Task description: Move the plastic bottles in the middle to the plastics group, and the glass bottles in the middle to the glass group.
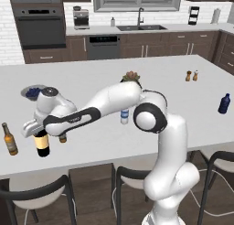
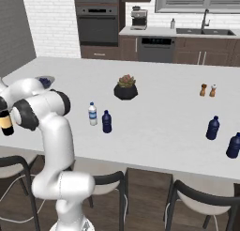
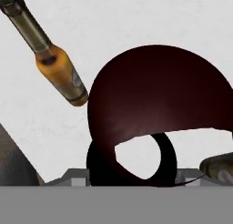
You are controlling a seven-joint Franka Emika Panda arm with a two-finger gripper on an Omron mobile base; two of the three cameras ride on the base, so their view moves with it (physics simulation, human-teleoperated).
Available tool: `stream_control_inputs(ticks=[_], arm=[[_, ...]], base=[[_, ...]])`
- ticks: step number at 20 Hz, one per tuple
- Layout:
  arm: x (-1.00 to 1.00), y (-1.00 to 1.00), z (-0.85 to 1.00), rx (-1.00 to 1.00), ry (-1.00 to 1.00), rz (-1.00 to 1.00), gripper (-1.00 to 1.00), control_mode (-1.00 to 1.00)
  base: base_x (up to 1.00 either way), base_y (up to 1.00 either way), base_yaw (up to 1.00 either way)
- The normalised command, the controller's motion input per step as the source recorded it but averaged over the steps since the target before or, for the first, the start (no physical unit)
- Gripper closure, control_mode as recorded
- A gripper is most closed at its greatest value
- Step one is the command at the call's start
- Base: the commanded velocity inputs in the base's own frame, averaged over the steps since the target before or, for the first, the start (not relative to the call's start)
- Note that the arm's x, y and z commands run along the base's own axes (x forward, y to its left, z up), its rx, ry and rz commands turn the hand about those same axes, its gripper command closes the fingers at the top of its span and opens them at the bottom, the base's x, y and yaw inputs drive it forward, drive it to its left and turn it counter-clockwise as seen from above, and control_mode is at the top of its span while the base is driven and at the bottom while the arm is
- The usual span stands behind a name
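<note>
One tall dark wine bottle (image 1: 43, 145) stands at the counter's left end with the claw (image 1: 40, 131) closed around its neck, between two amber beer bottles (image 1: 9, 139), so the glass step looks nearly done. Two plastic bottles remain mid-counter: one clear (image 2: 93, 114) and one dark blue (image 2: 107, 121). Two more blue bottles (image 2: 213, 128) wait far right, their destination.

On the counter I count one tall dark wine bottle (image 1: 43, 145) and two amber beer bottles (image 1: 9, 139). There are three dark blue bottles (image 2: 107, 121) and one clear bottle with a white cap (image 2: 93, 114). I also see two small shakers (image 2: 207, 90), one potted plant (image 2: 125, 87) and one bowl (image 1: 34, 91).
</note>
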Motion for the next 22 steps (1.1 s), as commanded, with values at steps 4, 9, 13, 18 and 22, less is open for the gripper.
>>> stream_control_inputs(ticks=[4,9,13,18,22], arm=[[0.0,0.11,-0.43,0.0,0.0,0.0,1.0,-1.0],[0.0,0.0,-0.68,0.0,0.0,0.0,1.0,-1.0],[-0.11,0.0,-0.19,0.01,-0.02,0.0,1.0,-1.0],[-0.02,-0.09,0.0,0.08,-0.16,0.0,1.0,-1.0],[0.0,-0.19,0.0,0.16,-0.18,0.0,1.0,-1.0]], base=[[0.0,0.0,0.0],[0.0,0.0,0.0],[0.0,0.0,0.0],[0.0,0.0,0.0],[0.0,0.0,0.0]])
